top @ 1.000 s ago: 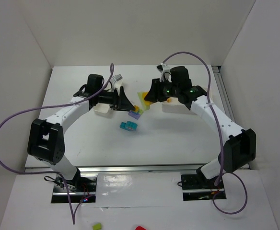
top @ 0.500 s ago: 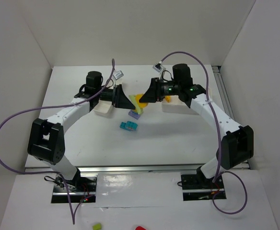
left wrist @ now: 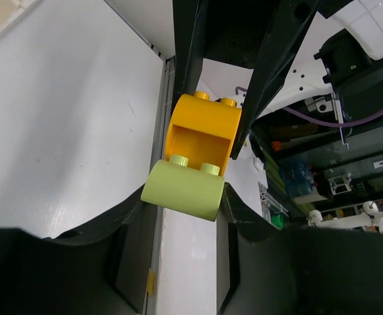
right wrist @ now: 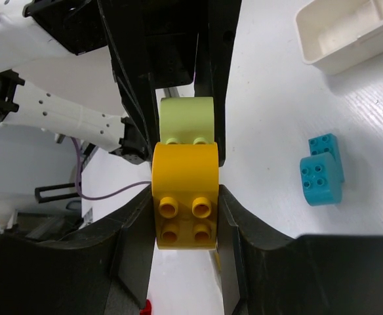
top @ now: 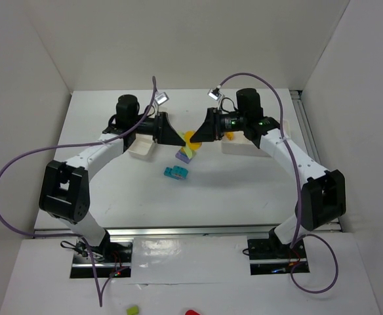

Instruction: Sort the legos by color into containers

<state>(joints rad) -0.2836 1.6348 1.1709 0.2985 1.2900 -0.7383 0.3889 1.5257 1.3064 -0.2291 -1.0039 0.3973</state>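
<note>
Two joined legos hang above the table between my grippers: a yellow brick (right wrist: 183, 197) and a pale green brick (left wrist: 185, 190) stuck to it. My right gripper (right wrist: 185, 210) is shut on the yellow brick (top: 189, 136). Facing it, my left gripper (left wrist: 183, 197) has its fingers against both sides of the pale green brick. On the table below lie a cyan brick pair (top: 176, 172) and a purple brick (top: 183, 157). The containers are a white tray (top: 141, 147) under the left arm and another white tray (top: 241, 146) under the right arm.
White walls enclose the table on three sides. A metal rail runs along the near edge by the arm bases. A green piece (top: 133, 309) and a red piece (top: 191, 313) lie off the table in front. Purple cables loop from both arms.
My left gripper has closed from wide open onto the pale green brick. Both wrists have risen slightly; the right gripper still holds the yellow brick.
</note>
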